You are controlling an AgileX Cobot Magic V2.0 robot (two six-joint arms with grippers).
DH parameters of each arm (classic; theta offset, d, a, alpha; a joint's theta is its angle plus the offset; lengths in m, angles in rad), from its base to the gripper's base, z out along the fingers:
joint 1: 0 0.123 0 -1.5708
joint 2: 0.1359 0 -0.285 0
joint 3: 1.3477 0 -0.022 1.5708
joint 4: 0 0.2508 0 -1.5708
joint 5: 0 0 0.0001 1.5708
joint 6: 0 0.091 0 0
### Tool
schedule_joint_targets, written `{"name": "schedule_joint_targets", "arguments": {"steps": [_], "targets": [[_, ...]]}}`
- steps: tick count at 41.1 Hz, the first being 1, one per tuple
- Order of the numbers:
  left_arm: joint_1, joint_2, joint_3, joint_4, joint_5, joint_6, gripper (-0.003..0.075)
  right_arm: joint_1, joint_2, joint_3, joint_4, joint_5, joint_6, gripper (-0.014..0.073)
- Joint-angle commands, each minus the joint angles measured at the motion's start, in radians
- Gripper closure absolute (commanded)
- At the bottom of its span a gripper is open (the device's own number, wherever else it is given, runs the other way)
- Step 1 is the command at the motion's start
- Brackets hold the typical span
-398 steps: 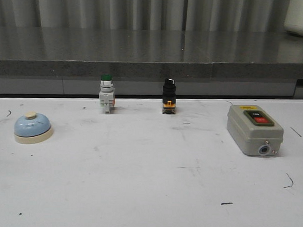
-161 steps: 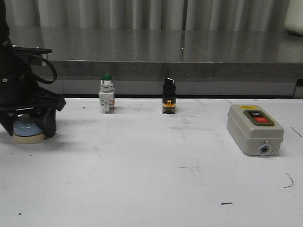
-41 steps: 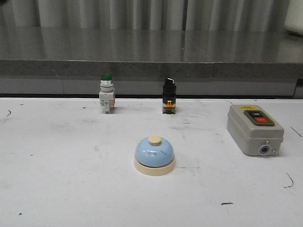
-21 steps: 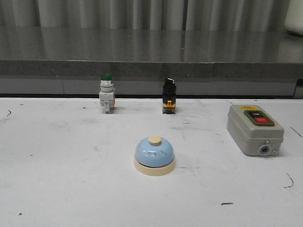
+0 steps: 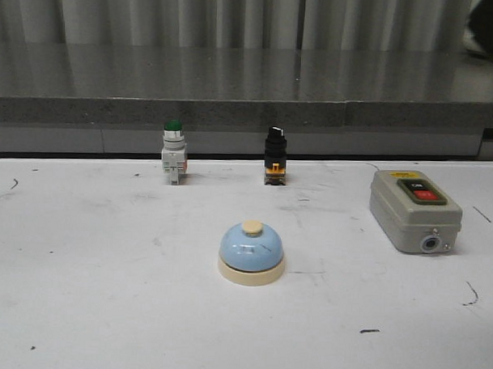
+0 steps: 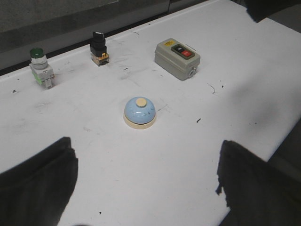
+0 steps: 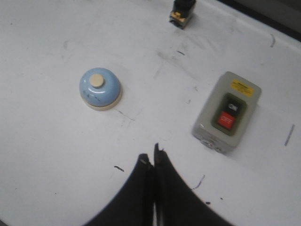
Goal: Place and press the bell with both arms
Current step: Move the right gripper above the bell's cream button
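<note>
Sitting upright on the white desk (image 5: 80, 308), the bell (image 5: 251, 252) is resting near the middle with nothing touching it. We are seeing it in front of the green-capped pushbutton (image 5: 173, 152) and the black selector switch (image 5: 274, 155), which are standing along the far edge, and well apart from the grey switch box (image 5: 413, 210) on the right. Our left gripper (image 6: 146, 181) is hovering above the desk, jaws spread wide and released. Our right gripper (image 7: 153, 162) is hanging high up at the right, beyond the box, jaws clenched together, grasping nothing.
</note>
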Motion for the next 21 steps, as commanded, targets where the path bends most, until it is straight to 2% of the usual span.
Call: {"name": "schedule_joint_targets", "arguments": {"steps": [1, 11, 21], "targets": [[0.001, 0.006, -0.028, -0.009, -0.078, -0.011, 0.0133, 0.041, 0.112, -0.109, -0.016, -0.033, -0.012, 0.0662], [0.001, 0.006, -0.028, -0.009, -0.078, -0.011, 0.0133, 0.118, 0.404, -0.320, -0.025, 0.033, -0.012, 0.0662], [0.001, 0.006, -0.028, -0.009, -0.078, -0.011, 0.0133, 0.146, 0.651, -0.490, -0.033, 0.107, -0.012, 0.0662]]}}
